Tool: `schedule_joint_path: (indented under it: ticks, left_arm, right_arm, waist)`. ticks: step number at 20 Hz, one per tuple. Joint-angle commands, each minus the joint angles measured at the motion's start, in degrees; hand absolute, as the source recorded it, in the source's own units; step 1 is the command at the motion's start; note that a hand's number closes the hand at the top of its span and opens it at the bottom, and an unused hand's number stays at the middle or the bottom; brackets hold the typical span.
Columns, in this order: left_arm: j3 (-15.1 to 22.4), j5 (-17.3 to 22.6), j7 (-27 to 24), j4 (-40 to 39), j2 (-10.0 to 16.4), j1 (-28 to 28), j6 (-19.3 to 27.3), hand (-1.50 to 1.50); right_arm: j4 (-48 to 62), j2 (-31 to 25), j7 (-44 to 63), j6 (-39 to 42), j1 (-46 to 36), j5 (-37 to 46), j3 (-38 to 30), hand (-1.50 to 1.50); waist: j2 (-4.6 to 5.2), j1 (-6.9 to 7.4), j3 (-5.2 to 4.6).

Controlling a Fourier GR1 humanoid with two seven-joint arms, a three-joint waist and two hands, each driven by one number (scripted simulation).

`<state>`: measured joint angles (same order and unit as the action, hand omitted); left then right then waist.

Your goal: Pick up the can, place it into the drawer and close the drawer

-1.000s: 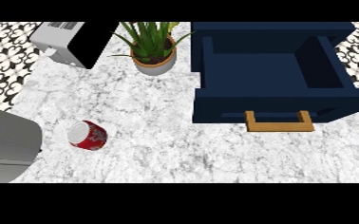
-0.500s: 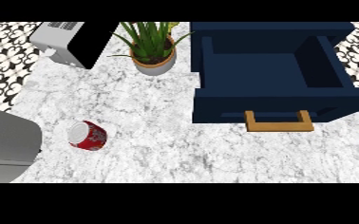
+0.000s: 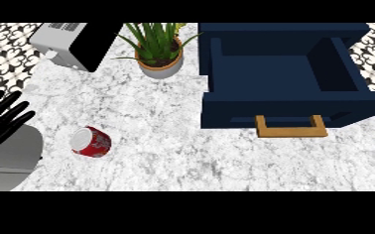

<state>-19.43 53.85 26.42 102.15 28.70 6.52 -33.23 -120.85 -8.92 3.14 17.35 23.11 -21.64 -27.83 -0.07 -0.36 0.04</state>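
At the counter's (image 3: 168, 134) left edge, can (image 3: 91, 142): standing upright.
Left hand (image 3: 11, 114): near the can, fingers straight, holding nothing.
Drawer (image 3: 278, 110): far right corner, open.
Potted plant (image 3: 159, 54), toaster (image 3: 73, 42): far edge, off the can-drawer line.

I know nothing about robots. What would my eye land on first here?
The big dark blue drawer stands open at the right, with a wooden handle on its front. A red can sits on the marble counter at lower left, close to the robot's left hand, whose black fingers rest open at the left edge.
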Motion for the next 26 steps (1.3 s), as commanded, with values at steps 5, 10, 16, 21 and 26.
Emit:
schedule_joint_path:
  ticks: [5,10,16,21,26]
  left_arm:
    - [3.14,-14.01,-6.03,-7.52,-7.41,-3.68,-2.81,-1.50]
    - [3.61,-21.26,-10.97,-15.00,-9.30,-7.44,-5.37,-1.50]
    - [4.03,-28.78,-15.68,-16.08,-12.48,-4.99,-3.42,-1.50]
    - [1.62,-35.08,-24.96,-24.11,-11.95,-7.15,-4.32,-1.50]
    - [1.69,-42.12,-34.77,-36.99,-11.35,-11.36,-4.99,-1.50]
  right_arm:
    - [-1.19,-1.57,2.67,4.67,2.44,-6.14,-6.41,-1.50]
    - [2.09,2.00,0.77,2.75,-2.92,1.62,-2.79,-1.50]
    - [-3.28,1.29,4.49,7.18,2.33,-6.43,-8.85,-1.50]
    - [-5.72,4.42,4.17,8.48,3.89,-6.18,-9.37,-1.50]
    - [-1.47,4.67,4.19,7.05,-1.61,-2.17,-8.14,-1.50]
  waist:
    - [0.04,-0.11,-0.06]
    - [0.11,0.07,-0.06]
    - [0.02,0.02,-0.05]
    - [0.03,-0.08,-0.06]
    - [0.12,0.03,-0.07]
